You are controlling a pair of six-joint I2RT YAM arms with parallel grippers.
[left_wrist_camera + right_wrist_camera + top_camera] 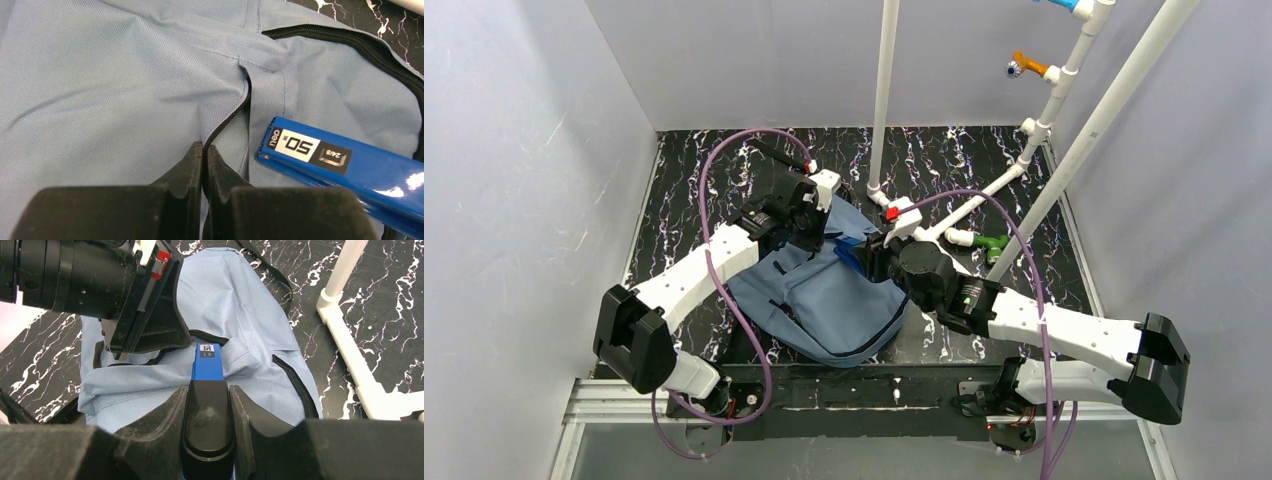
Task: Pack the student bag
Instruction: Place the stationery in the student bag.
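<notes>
Student bag (824, 305) lies flat mid-table on the black marble table (686, 205), with both arms reaching onto its far half.

Left gripper (204, 149) is at the bag's 12 o'clock edge in the top view. Fingers are pressed together, tips down on the slate-blue fabric. An open zipper (227, 119) runs straight into the slit between them, so they look pinched on that zipper edge. The fabric bunches into folds there.

Right gripper (207, 388) is at roughly 2 o'clock of the bag and clamped on a blue stapler (207, 361). The stapler's black rear fills the gap between the fingers. Its blue nose sticks out toward 12 o'clock in the right wrist view, resting over a fold of the bag, just short of the left gripper's black body. In the left wrist view the stapler sits at 4 o'clock of the pinch point, just beside it but not touching the fingers.

The bag's black-trimmed main zipper (350, 41) curves along the far right edge.

White PVC pipe frame (984, 195) stands at 1 o'clock on the table, apart from the bag.
</notes>
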